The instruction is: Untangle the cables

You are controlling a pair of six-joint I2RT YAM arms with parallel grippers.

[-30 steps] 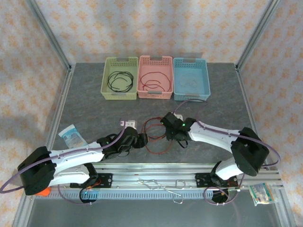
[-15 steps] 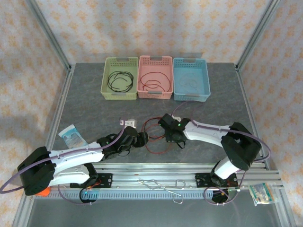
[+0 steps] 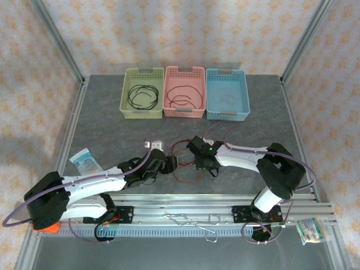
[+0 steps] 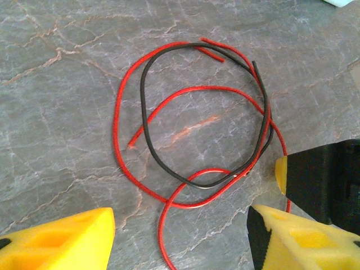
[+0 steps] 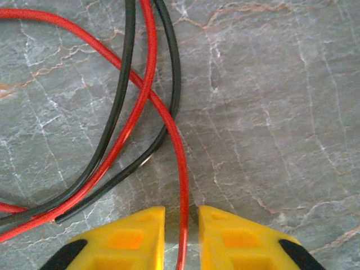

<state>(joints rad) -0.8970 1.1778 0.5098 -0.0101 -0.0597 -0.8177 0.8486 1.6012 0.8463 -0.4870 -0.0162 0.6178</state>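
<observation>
Your left gripper [image 4: 180, 225] hangs spread wide and empty above the tangle [image 4: 266, 132]. Your right gripper [image 5: 181, 216] sits low, jaws nearly together astride the red cable [image 5: 181, 169], with a sliver of desk [image 5: 270, 112] showing either side, so no pinch yet. The tangle lies on the desk between the two grippers, red looped through the black cable [image 4: 144, 107] (at least two crossings). Step in hand, my read: grabbing red to strip it out of black. Next move needs a firm pinch on red, then a slow draw outward, left pinning black so the loop doesn't drag along. Far edge: green basket [image 3: 142, 113], pink basket [image 3: 183, 112], blue basket [image 3: 227, 115], apparently sorted by colour, so red likely goes pink.
</observation>
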